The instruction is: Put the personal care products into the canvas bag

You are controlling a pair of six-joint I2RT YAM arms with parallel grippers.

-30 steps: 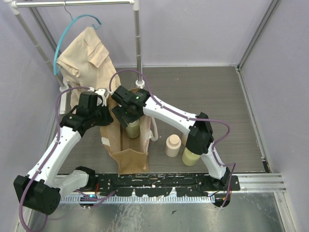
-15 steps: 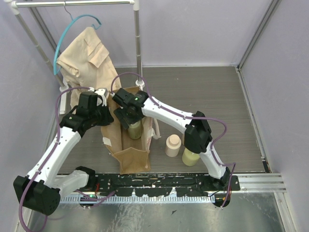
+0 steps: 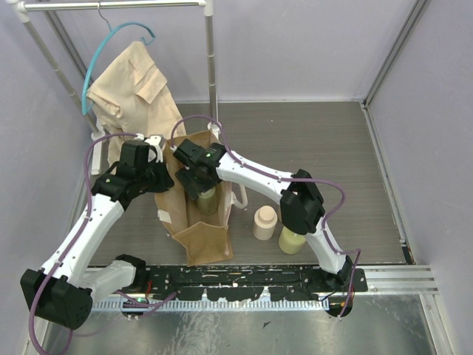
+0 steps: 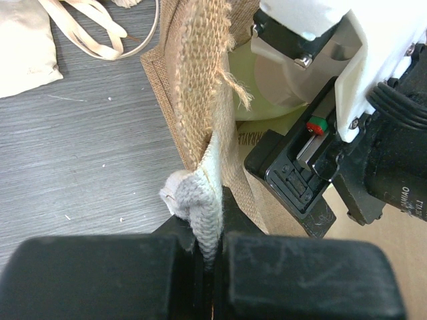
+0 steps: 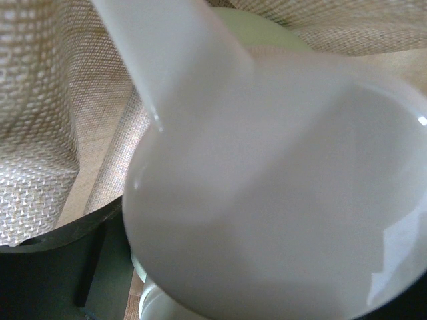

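My left gripper (image 4: 210, 245) is clenched on the rim of the tall tan-brown canvas bag (image 3: 203, 240). My right gripper (image 3: 196, 181) grasps an olive-green cream-capped plastic bottle (image 3: 207, 200) in the bag mouth.

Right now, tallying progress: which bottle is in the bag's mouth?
The olive-green bottle held by the right gripper inside the canvas bag; the beige-peach bottle and the second olive-green bottle stand outside, to its right.
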